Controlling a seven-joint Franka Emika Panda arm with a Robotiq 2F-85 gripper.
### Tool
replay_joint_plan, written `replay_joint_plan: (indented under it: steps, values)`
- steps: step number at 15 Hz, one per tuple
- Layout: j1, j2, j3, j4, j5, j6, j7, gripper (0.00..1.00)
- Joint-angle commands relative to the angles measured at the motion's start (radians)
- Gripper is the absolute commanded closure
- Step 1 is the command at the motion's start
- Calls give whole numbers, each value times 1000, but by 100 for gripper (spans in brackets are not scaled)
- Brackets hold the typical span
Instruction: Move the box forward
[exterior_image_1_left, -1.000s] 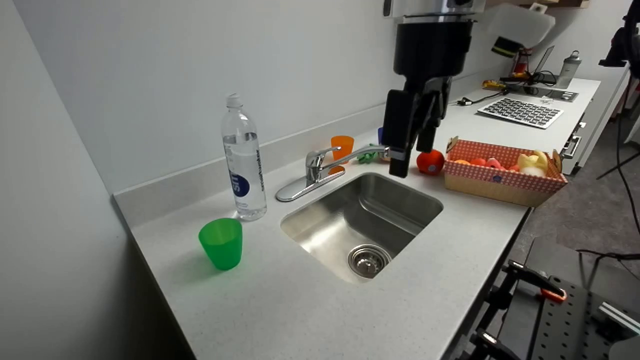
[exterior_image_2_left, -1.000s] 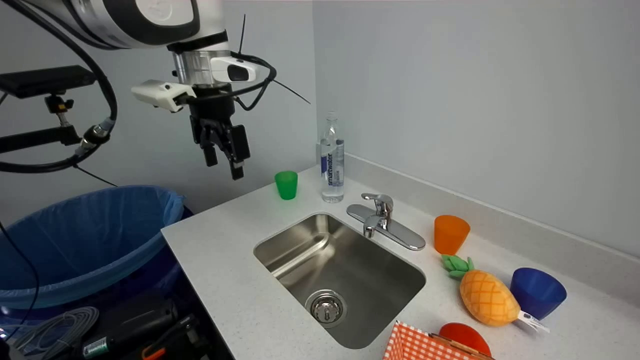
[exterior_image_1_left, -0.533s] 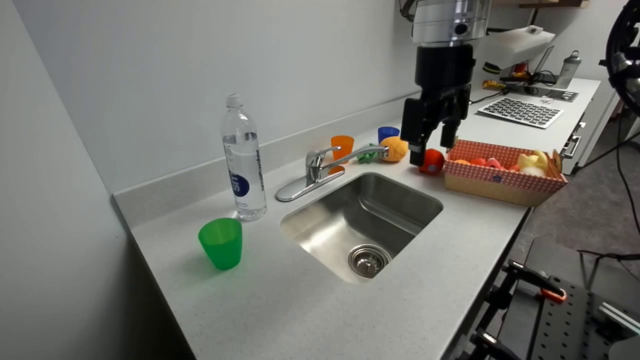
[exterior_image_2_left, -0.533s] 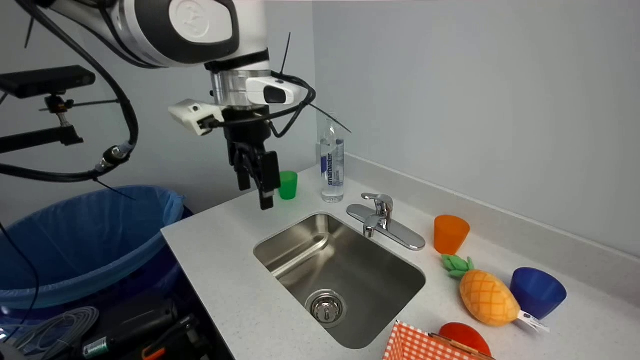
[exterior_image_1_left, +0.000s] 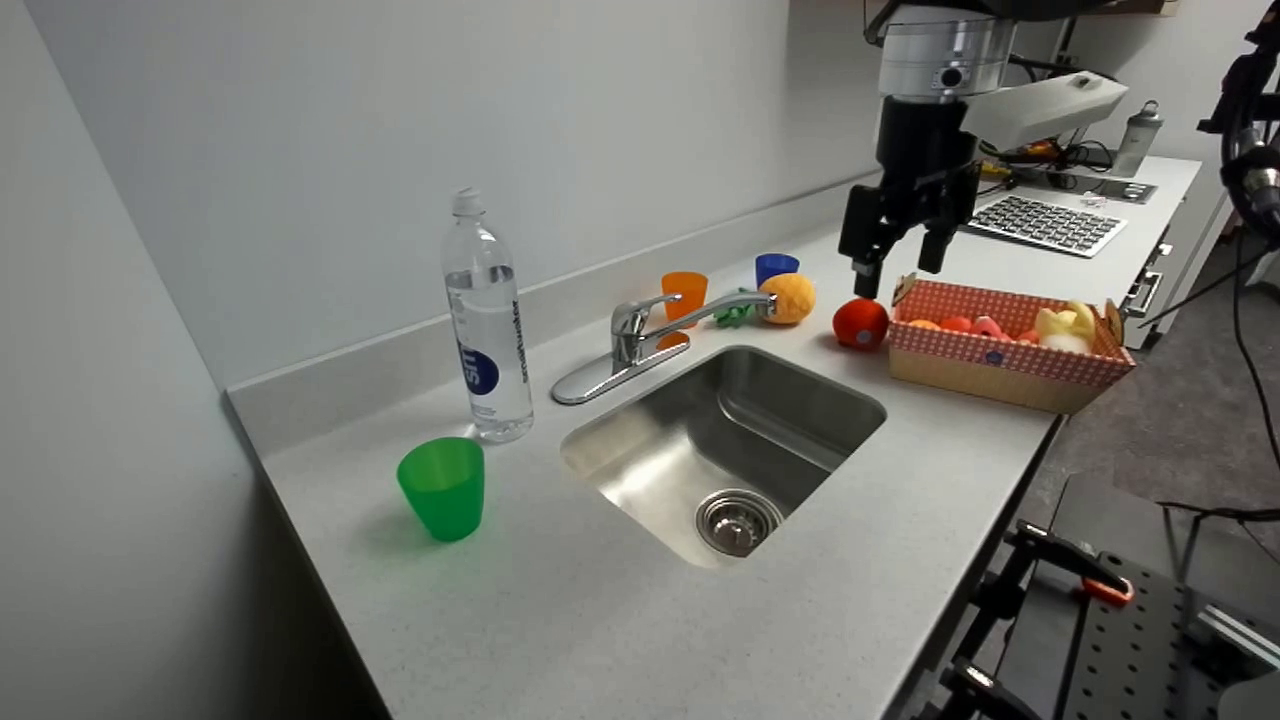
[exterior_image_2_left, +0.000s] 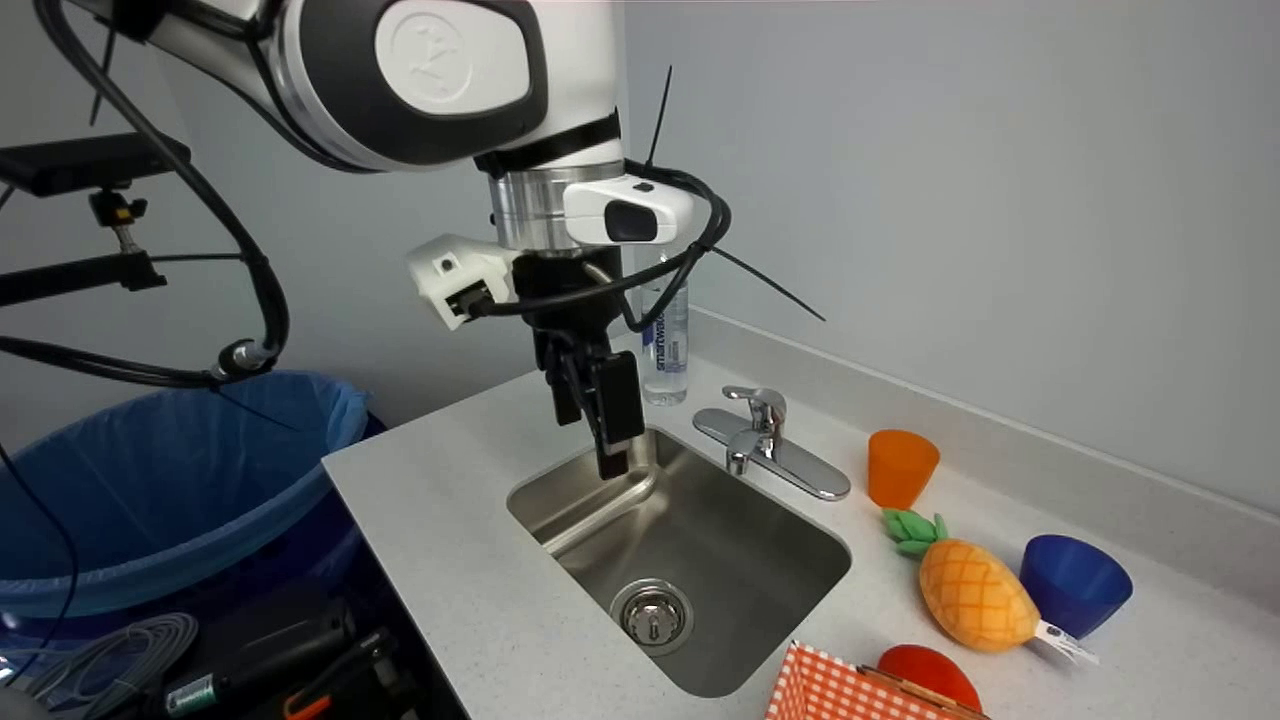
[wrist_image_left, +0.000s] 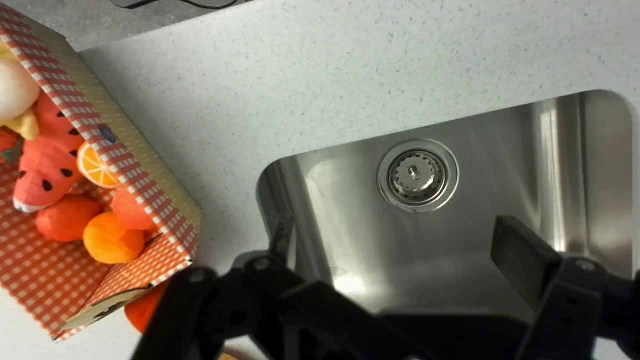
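Observation:
The box is a red-and-white checked basket with tan outer sides. It stands on the counter beside the sink at the right in an exterior view (exterior_image_1_left: 985, 382). Only its edge shows at the bottom of an exterior view (exterior_image_2_left: 830, 690). It also fills the left side of the wrist view (wrist_image_left: 145, 155). It holds several soft toy fruits (wrist_image_left: 45, 165). My gripper is open and empty, seen in both exterior views (exterior_image_1_left: 900, 268) (exterior_image_2_left: 590, 440). Its fingers are spread wide over the sink in the wrist view (wrist_image_left: 392, 227), apart from the box.
A steel sink (exterior_image_2_left: 700, 550) with a faucet (exterior_image_2_left: 768, 430) lies beside the box. A red ball (exterior_image_1_left: 860, 324) sits close by the box. An orange cup (exterior_image_2_left: 902, 468), a pineapple toy (exterior_image_2_left: 975, 595) and a blue cup (exterior_image_2_left: 1075, 585) stand along the wall. A bottle (exterior_image_1_left: 490, 330) and green cup (exterior_image_1_left: 445, 490) are farther off.
My gripper has moved over the sink, nearer the box, rightward in both exterior views, and stays open. The box and the other objects have not moved.

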Motion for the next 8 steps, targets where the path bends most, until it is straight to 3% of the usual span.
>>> replay_joint_plan:
  steps: [1, 8]
  values:
    - [1, 0, -7, 1, -3, -1, 4, 0]
    - [1, 0, -5, 1, -4, 0, 11, 0]
